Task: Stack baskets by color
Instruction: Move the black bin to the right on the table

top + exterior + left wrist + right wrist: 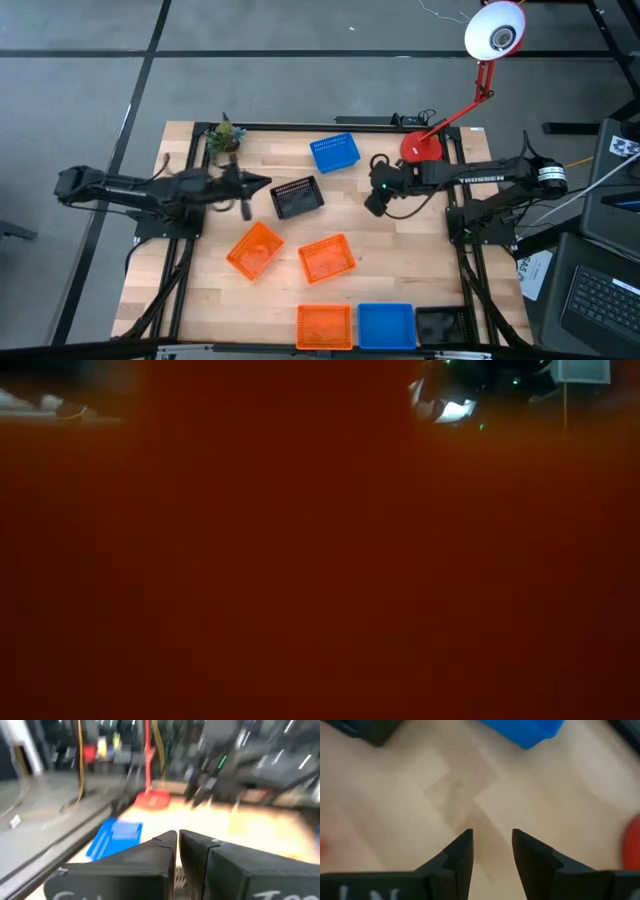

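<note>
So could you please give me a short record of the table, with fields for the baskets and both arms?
front row: orange basket, blue basket, black basket, side by side
loose orange: two, mid-table
loose black: one, centre
loose blue: one, at the back
left gripper: fingers nearly shut, empty, beside loose black
right gripper: fingers open, empty, over bare wood

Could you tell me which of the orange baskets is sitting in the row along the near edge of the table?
The orange basket at the left end of that row, beside the blue basket; the other two orange ones lie loose mid-table.
</note>
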`<action>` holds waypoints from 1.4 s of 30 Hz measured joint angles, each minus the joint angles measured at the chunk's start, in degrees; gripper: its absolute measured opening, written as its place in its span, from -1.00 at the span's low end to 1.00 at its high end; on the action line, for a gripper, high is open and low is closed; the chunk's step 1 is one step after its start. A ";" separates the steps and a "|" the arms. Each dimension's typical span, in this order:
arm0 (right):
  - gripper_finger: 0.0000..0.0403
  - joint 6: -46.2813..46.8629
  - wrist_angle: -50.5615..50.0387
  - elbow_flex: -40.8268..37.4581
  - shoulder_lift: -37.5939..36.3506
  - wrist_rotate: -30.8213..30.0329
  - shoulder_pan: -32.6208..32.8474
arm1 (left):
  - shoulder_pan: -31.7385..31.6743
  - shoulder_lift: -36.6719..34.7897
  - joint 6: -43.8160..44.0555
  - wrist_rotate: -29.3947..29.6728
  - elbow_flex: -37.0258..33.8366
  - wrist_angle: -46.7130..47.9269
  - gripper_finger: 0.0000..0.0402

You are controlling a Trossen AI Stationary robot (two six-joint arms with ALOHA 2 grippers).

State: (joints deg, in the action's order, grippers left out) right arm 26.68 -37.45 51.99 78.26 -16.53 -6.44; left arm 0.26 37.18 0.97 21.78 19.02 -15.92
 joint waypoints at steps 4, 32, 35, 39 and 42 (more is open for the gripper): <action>-0.33 1.76 -0.92 0.00 0.00 4.18 1.75 | -4.54 11.46 2.02 -0.36 9.80 12.99 -0.81; -0.33 19.59 -16.16 0.00 -0.22 7.05 23.06 | -15.30 45.93 13.34 -7.17 32.68 65.83 -0.57; -0.33 19.75 -16.07 0.00 -0.24 6.01 23.13 | -18.25 50.75 10.60 -3.02 32.81 59.48 -0.57; -0.33 21.00 -15.71 -0.02 -0.24 6.07 23.75 | -20.16 56.71 5.59 -13.91 34.49 46.95 -0.57; -0.33 22.04 -15.54 -0.02 -0.24 6.02 24.33 | -17.82 60.11 3.00 -24.88 39.14 37.80 -0.57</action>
State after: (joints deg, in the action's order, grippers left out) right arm 48.73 -53.00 51.96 78.02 -10.50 17.88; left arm -17.56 97.29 3.97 -3.10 58.16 21.88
